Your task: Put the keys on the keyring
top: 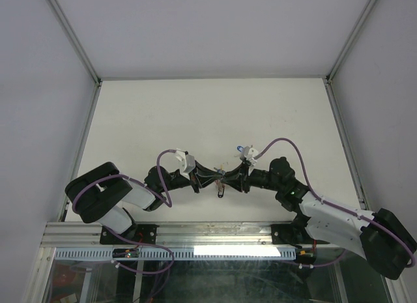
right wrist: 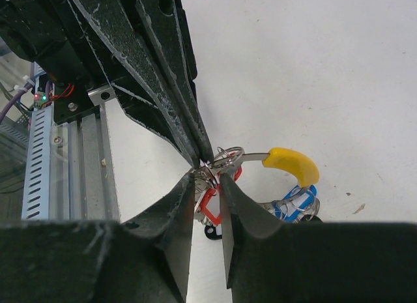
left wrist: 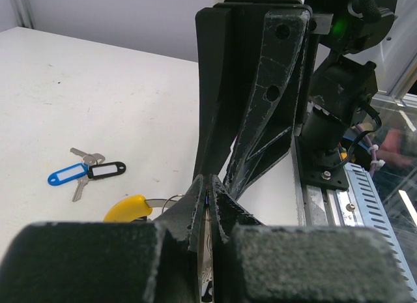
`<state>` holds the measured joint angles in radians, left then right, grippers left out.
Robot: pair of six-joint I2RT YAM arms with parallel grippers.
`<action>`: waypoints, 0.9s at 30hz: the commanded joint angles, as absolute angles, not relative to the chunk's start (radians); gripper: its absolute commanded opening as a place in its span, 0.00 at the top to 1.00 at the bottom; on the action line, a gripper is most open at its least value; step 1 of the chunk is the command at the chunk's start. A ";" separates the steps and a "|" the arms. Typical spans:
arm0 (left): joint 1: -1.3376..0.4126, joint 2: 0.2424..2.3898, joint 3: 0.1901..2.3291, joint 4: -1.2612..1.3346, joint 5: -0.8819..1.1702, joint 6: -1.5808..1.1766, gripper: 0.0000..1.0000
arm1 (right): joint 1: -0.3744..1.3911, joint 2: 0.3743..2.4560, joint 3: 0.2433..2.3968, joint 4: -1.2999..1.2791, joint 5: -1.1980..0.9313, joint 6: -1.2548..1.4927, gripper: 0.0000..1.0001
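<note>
White tabletop [top: 195,114], hands meeting lower centre.
Left hand [left wrist: 207,205], fully closed, steadies the keyring [right wrist: 290,163]; right hand [right wrist: 207,186], barely parted, has its fingers around the bunch, not yet gripping.

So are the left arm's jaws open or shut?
Shut. In its wrist view the jaws of the left gripper press together, pinching only the thin wire of the keyring.

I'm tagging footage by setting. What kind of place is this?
Probably a robotics lab test cell: a bare white table boxed in by plain grey panels on aluminium framing, with a left arm and right arm bolted to a metal rail at its edge.
</note>
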<state>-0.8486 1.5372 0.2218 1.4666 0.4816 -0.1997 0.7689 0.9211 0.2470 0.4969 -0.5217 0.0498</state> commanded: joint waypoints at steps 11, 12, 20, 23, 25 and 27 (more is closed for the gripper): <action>-0.839 1.520 0.252 1.705 0.505 -0.222 1.00 | 0.765 0.901 0.285 0.606 -0.538 0.048 0.82; -0.839 1.519 0.252 1.706 0.504 -0.222 1.00 | 0.765 0.903 0.286 0.605 -0.541 0.048 0.84; -0.839 1.516 0.251 1.706 0.497 -0.223 1.00 | 0.765 0.882 0.295 0.540 -0.544 0.044 1.00; -0.837 1.508 0.246 1.719 0.481 -0.232 1.00 | 0.764 0.864 0.313 0.460 -0.518 0.042 1.00; -0.829 1.499 0.244 1.734 0.470 -0.247 0.97 | 0.764 0.853 0.335 0.396 -0.501 0.039 1.00; -0.820 1.483 0.241 1.736 0.445 -0.256 0.80 | 0.765 0.847 0.366 0.321 -0.480 0.040 1.00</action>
